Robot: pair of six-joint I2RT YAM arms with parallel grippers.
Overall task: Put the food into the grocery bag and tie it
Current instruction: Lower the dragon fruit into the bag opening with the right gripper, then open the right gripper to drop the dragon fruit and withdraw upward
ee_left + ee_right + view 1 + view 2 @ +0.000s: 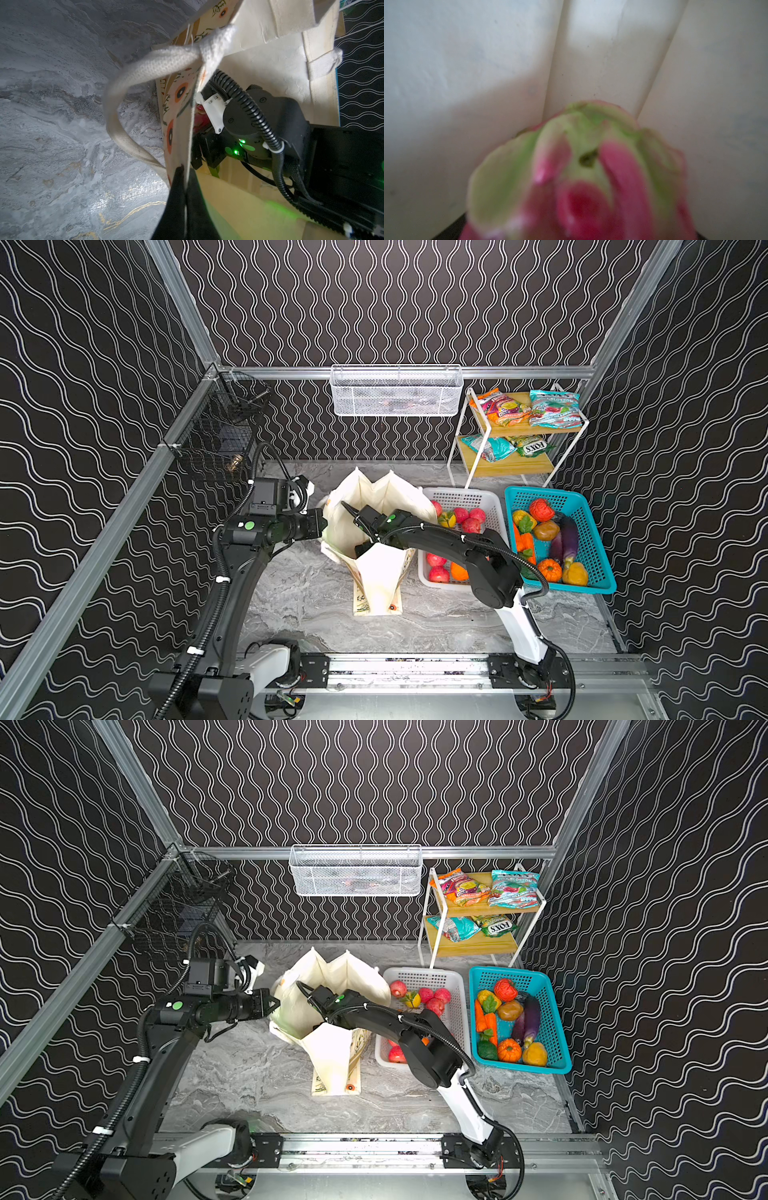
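The grey marbled tabletop (316, 614) looks smooth and glossy. In the middle of it stands the grocery bag (382, 572), upright, made of cream canvas with stiff pleats. Its mouth gapes, and orange flower prints show on its outer face. Just to its right sits a white basket (461, 495) of slotted plastic, then a teal basket (594, 547). Both hold fruit and vegetables, and the right arm partly hides the white one.

The left end effector (184, 172) is clamped tight on the bag's left rim, its black fingers pinching the fabric edge. A woven white strap handle (128, 83) loops just beside it. The right end effector (360, 551) is sunk into the bag's mouth. Its fingers stand wide apart, but I cannot tell whether they grip anything.

The dragon fruit (581, 176), magenta with pale green scales, is inside the bag against the canvas folds. In the right wrist view it is blurred and cut off at the edge.
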